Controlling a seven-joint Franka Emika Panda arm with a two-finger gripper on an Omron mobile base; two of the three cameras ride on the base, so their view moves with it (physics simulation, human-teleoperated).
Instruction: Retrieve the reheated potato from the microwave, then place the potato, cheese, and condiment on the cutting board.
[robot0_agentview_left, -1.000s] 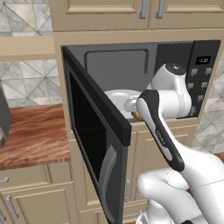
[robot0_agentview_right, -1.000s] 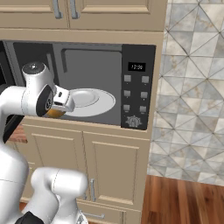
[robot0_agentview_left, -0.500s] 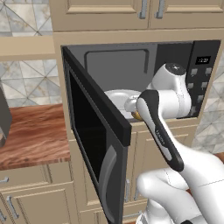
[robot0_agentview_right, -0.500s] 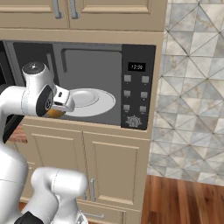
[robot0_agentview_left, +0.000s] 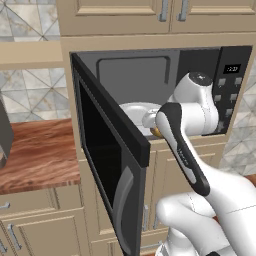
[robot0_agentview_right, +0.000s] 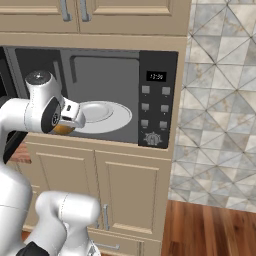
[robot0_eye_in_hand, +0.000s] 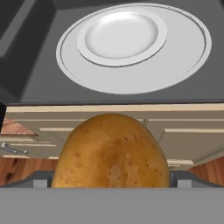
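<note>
Beige panelled cabinets (robot0_agentview_right: 125, 185) stood below and above the opening I worked at. To my right a wall of grey diamond tiles (robot0_agentview_right: 220, 100) ran down to a reddish wood-plank floor (robot0_agentview_right: 210, 230). To my left a reddish-brown wooden counter (robot0_agentview_left: 40, 155) lay under more tiled backsplash.

The microwave (robot0_agentview_right: 100, 95) stands open, its dark door (robot0_agentview_left: 107, 165) swung out to the left and blocking that side of the opening. Inside, a white turntable (robot0_eye_in_hand: 131, 57) with a small plate (robot0_eye_in_hand: 120, 33) covers most of the floor; the space above it is free up to the ceiling. The control panel (robot0_agentview_right: 156, 105) closes off the right side. The potato (robot0_eye_in_hand: 111, 153) sits between the gripper's (robot0_eye_in_hand: 111, 181) jaws, outside the front edge, above the lower cabinet doors (robot0_agentview_right: 100, 190).
</note>
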